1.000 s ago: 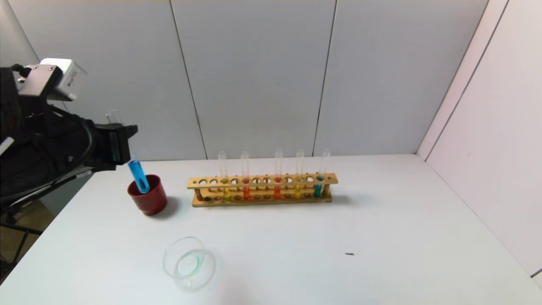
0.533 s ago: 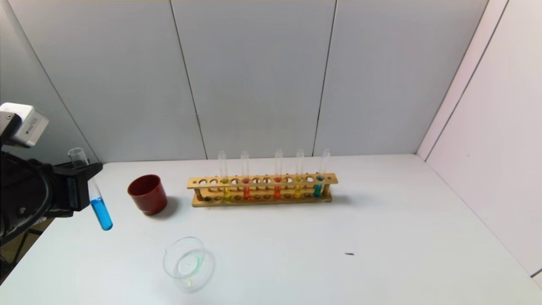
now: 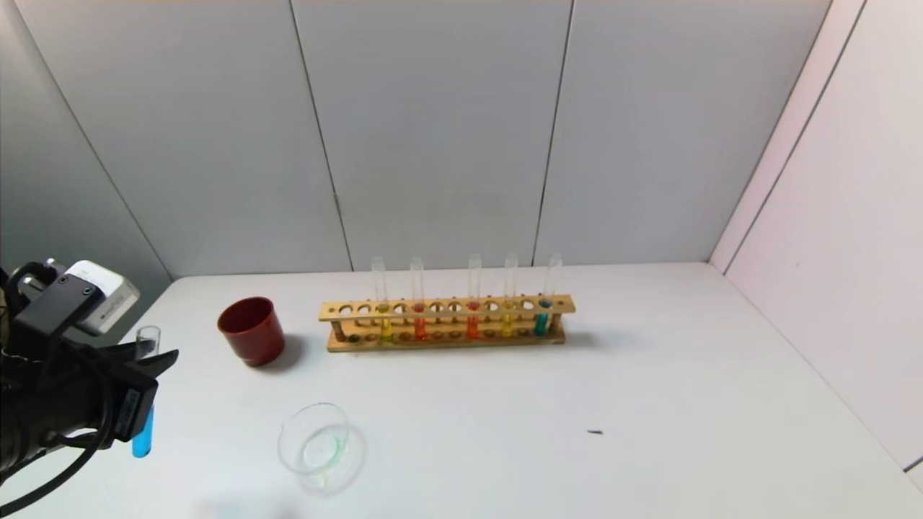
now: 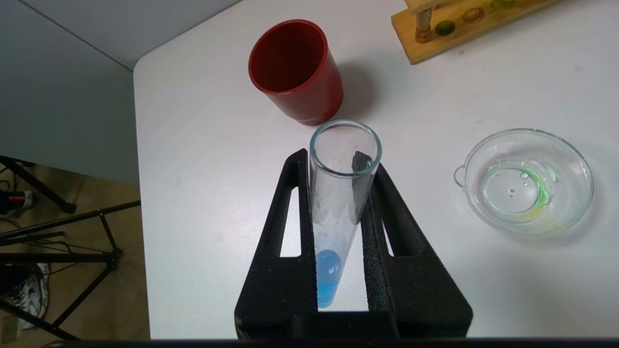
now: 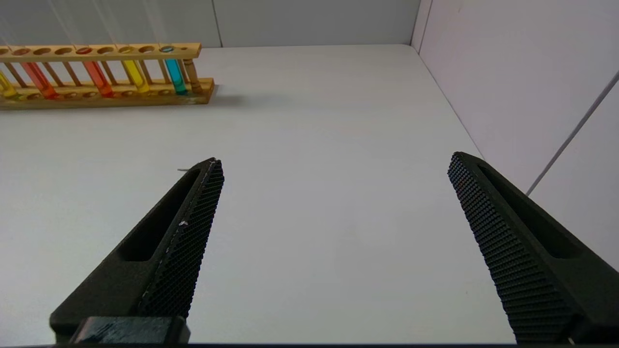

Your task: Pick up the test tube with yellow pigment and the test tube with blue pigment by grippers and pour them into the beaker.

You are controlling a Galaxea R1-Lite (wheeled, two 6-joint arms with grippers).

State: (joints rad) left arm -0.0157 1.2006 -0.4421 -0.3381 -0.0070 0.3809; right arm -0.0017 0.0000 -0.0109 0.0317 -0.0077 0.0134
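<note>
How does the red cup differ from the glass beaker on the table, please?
The red cup is opaque, while the beaker is clear glass. The red cup is taller with a plain round rim, while the beaker is low with a pour lip. The red cup looks empty, while the beaker holds a greenish trace. Both stand upright on the table, mouths open.

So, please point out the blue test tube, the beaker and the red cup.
blue test tube [image 4: 329, 275], left wrist view, on its blue liquid.
beaker [image 3: 290, 440], head view, on its glass wall.
red cup [image 3: 254, 344], head view, on its outer side.

right hand [image 5: 333, 183] spread wide over table [image 5: 314, 121]; rack [image 5: 101, 72] beyond
</note>
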